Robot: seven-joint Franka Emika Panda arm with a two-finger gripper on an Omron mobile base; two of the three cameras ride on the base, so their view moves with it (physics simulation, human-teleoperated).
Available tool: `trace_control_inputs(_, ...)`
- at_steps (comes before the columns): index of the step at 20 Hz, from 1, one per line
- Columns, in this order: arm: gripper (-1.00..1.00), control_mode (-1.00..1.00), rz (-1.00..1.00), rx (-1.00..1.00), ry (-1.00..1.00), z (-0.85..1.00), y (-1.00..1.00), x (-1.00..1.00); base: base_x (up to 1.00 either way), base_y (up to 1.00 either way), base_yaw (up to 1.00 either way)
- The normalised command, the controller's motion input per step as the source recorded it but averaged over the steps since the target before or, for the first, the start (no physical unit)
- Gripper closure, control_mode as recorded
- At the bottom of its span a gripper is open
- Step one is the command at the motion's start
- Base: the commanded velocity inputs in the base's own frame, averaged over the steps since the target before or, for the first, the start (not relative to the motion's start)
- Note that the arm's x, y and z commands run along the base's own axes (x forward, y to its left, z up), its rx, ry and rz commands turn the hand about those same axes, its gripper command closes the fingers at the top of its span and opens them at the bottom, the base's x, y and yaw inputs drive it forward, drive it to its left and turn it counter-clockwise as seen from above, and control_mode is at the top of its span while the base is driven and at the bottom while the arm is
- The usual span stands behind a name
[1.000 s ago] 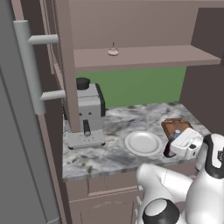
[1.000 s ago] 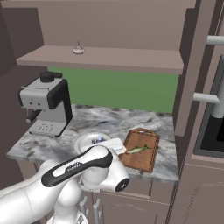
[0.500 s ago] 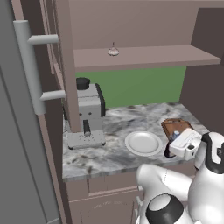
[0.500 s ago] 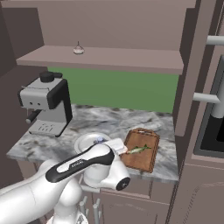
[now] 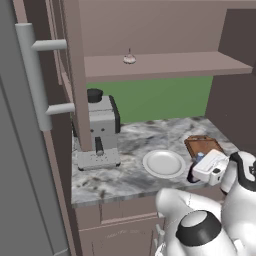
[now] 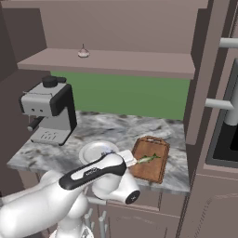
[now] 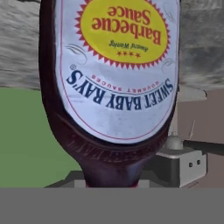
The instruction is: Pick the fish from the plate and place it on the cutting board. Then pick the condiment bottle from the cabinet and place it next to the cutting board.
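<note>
Over the last second the gripper [image 5: 198, 166] has drifted a touch lower and toward the counter's [image 5: 120, 175] front edge - fingers clenched on the bottle [image 7: 113, 65]. It hangs between plate [image 5: 163, 172] and board [image 5: 202, 145]. Fish [image 6: 148, 159] is already on the board, so only the set-down is left. The bottle looks roughly upright, cap up - long axis near vertical, I think.
</note>
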Motion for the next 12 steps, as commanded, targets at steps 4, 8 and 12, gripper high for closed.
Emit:
trace_control_inputs(4,1.0,-1.0,0.0,0.0,0.0,-0.18,0.07,0.21,0.0,0.0,0.0)
trace_control_inputs(8,1.0,-1.0,0.0,0.01,0.0,-0.16,0.09,0.24,0.0,0.0,0.0)
trace_control_inputs(12,1.0,-1.0,0.0,0.0,0.0,-0.2,0.05,0.23,0.0,0.0,0.0)
